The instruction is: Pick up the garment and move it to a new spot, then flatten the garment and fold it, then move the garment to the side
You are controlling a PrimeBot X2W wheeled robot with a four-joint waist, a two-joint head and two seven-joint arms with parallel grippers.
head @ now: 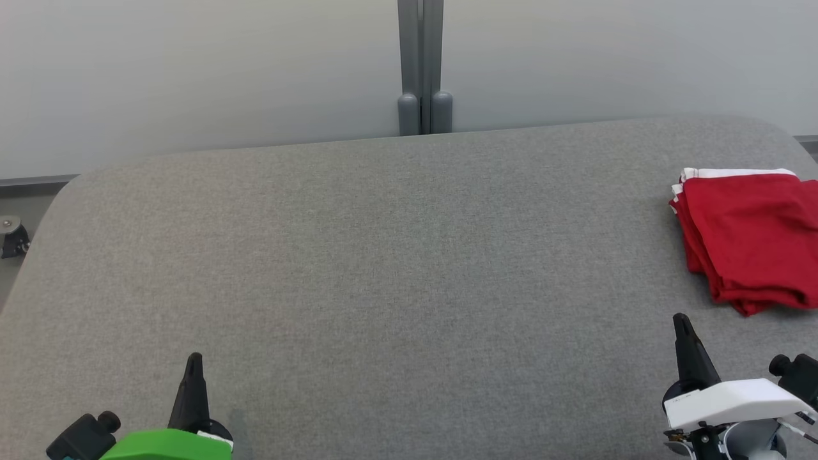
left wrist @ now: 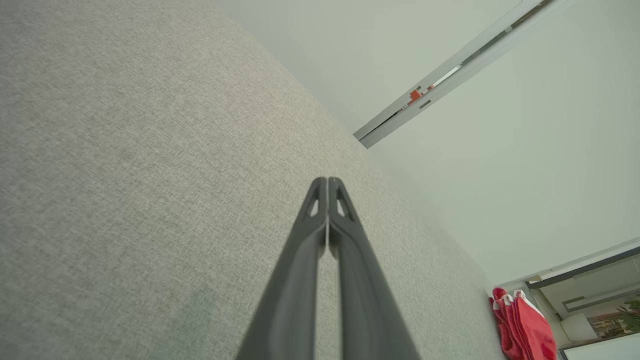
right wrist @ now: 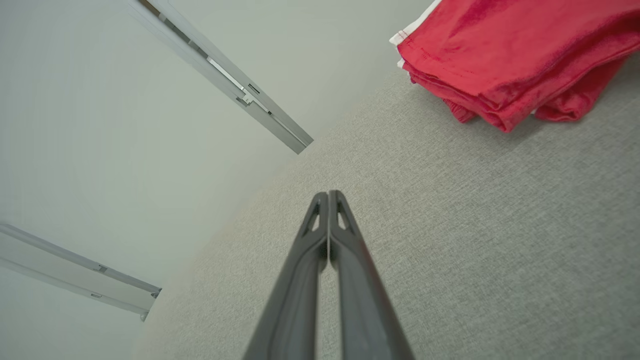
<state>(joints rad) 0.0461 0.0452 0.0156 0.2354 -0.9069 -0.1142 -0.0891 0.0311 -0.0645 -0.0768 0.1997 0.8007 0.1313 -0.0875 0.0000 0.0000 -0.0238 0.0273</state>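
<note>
Garment: a red garment with a white band along its far edge is lying folded in a thick stack at the far right of the grey table, running past the right edge of the head view.
Left gripper: the left gripper is hovering at the near left, its dark fingers pressed together on nothing, well apart from the cloth.
Right gripper: the right gripper is hanging at the near right, clenched tip to tip and empty, near the stack's near corner but not touching it.
Stage: with the layers sitting neatly off to the side, I'm guessing the folding and setting aside are done.
Handling: it is looking light, soft and floppy, not fragile. The layers would likely be sagging and sliding apart if lifted from one point.
Where to hold: I'd be pinching through all the layers at the folded near edge, one gripper per corner, with the jaws opening first.
Risk: catching only the top layer would be undoing the fold.
</note>
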